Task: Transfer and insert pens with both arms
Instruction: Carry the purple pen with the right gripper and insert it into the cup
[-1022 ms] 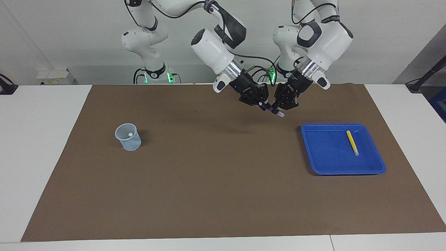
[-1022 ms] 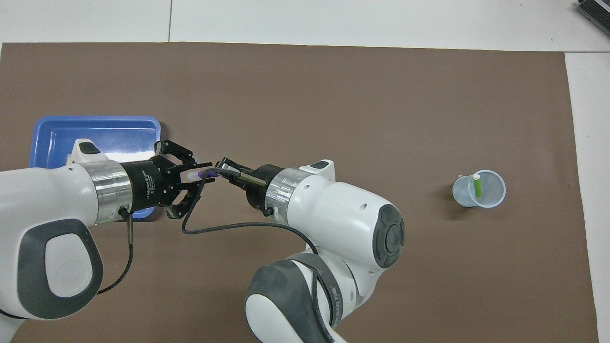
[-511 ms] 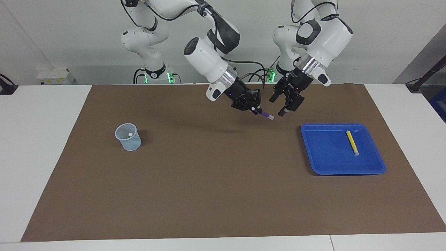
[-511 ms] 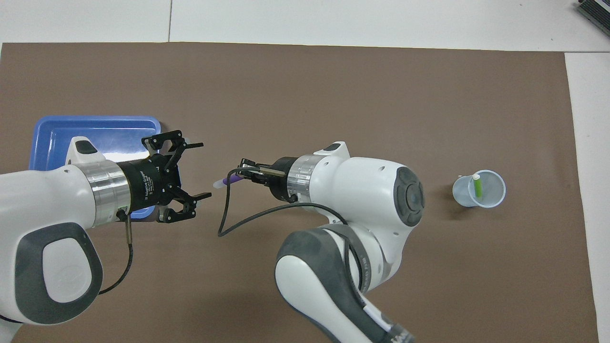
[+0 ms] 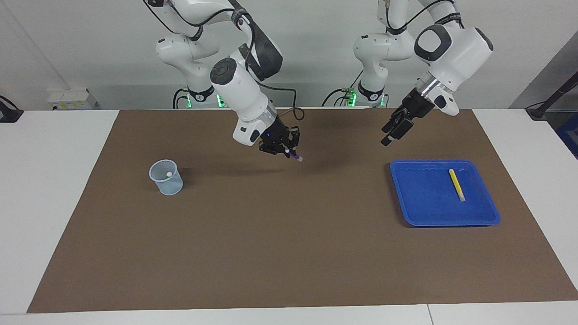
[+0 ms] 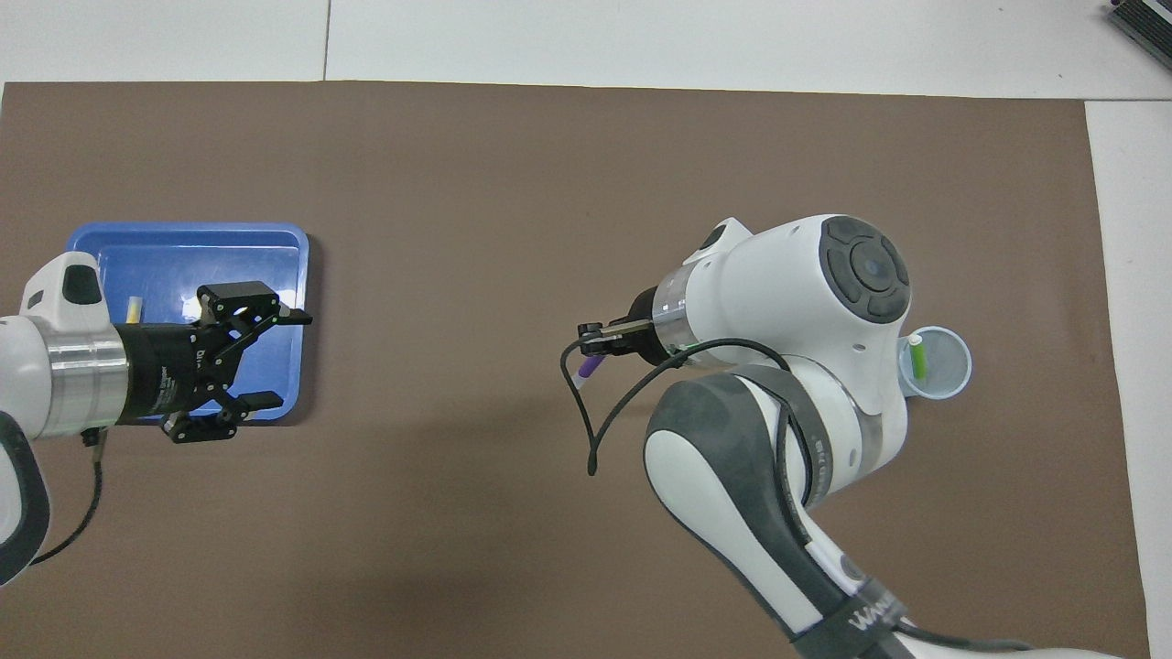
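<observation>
My right gripper [image 5: 287, 152] clamps the dark purple pen [image 5: 295, 157] for cup [image 5: 166, 177] insertion; my left gripper [image 5: 395, 131], spread, hangs above the blue tray [image 5: 445, 216].

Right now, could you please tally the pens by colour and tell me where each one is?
Purple pen: 1, held by the right gripper over the brown mat.
Green pen: 1, standing in the clear cup.
Yellow pen: 1, lying in the blue tray.
Total: 3 pens.
</observation>
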Robot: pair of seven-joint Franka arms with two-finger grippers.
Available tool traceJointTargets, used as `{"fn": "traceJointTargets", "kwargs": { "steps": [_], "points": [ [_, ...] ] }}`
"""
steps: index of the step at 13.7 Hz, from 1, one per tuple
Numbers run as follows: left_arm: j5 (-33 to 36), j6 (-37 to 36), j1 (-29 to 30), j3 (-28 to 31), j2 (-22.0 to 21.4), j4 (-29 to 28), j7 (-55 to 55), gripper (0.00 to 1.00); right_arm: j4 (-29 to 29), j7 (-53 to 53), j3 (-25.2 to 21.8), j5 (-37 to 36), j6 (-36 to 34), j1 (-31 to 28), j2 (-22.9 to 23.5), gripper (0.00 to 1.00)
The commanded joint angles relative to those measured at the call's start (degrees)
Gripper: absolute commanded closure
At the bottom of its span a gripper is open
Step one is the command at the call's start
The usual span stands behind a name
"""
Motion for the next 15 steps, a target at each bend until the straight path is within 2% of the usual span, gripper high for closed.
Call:
{"fn": "traceJointTargets", "kwargs": {
  "steps": [1,4,6,8,10,12,15],
  "points": [
    [7.7,-4.2,2.8,-0.4,-1.5,-0.6,13.5,0.0,0.0,-8.4,0.5,-9.0,-9.7,-5.3,-2.8,1.0],
    [16.3,-5.1,6.4,-0.4,-0.8,-0.5,26.4,0.0,0.0,-22.3,0.5,-21.0,-18.7,-10.4,-6.5,1.0],
    [19.5,-5.0,10.0,-0.4,0.1,-0.5,36.4,0.0,0.0,-33.2,0.6,-28.6,-21.5,-13.1,-8.4,1.0],
    [23.9,-3.7,12.3,-0.4,2.0,-0.2,42.8,0.0,-0.5,-42.3,0.6,-33.3,-21.6,-15.6,-8.8,1.0],
    [26.2,-1.5,13.7,-0.4,5.1,1.0,46.5,0.0,-2.4,-47.1,0.6,-34.5,-18.4,-19.6,-9.0,1.0],
    [27.3,2.7,15.6,-0.4,8.5,1.0,51.6,0.0,-7.0,-51.5,0.6,-34.4,-12.2,-23.2,-10.2,1.0],
    [28.6,6.5,16.5,-0.4,13.1,2.6,54.1,0.0,-12.5,-51.9,0.6,-33.7,-6.8,-25.2,-11.5,1.0]
  ]
}}
